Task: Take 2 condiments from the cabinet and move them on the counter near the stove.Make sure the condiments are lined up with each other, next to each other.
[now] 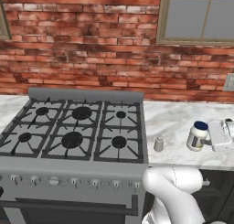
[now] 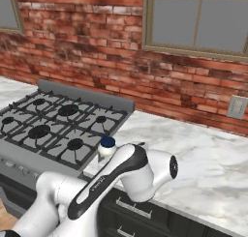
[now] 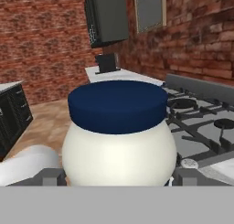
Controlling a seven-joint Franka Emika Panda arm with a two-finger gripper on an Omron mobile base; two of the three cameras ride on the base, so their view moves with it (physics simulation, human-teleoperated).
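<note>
Stove [image 1: 73,131]: grey steel range with six black burners stood against the brick wall [image 1: 91,45], its knob row facing the robot.
Bench [image 1: 178,122]: white marble slab ran to the right of the stove, over dark drawers [image 2: 140,216].
Cabinet [image 3: 107,15]: dark wall unit hung far off, seen in the hand view.
Jar [image 1: 197,136]: white, with a dark blue lid, stood upright on the bench, well right of the stove; in the hand view it sat between the fingertips.
Pincer [image 1: 211,138]: jaws stood apart on either side of the jar; contact could not be told.
Shaker [image 1: 158,143]: small, grey-silver, upright on the bench between stove edge and jar.
</note>
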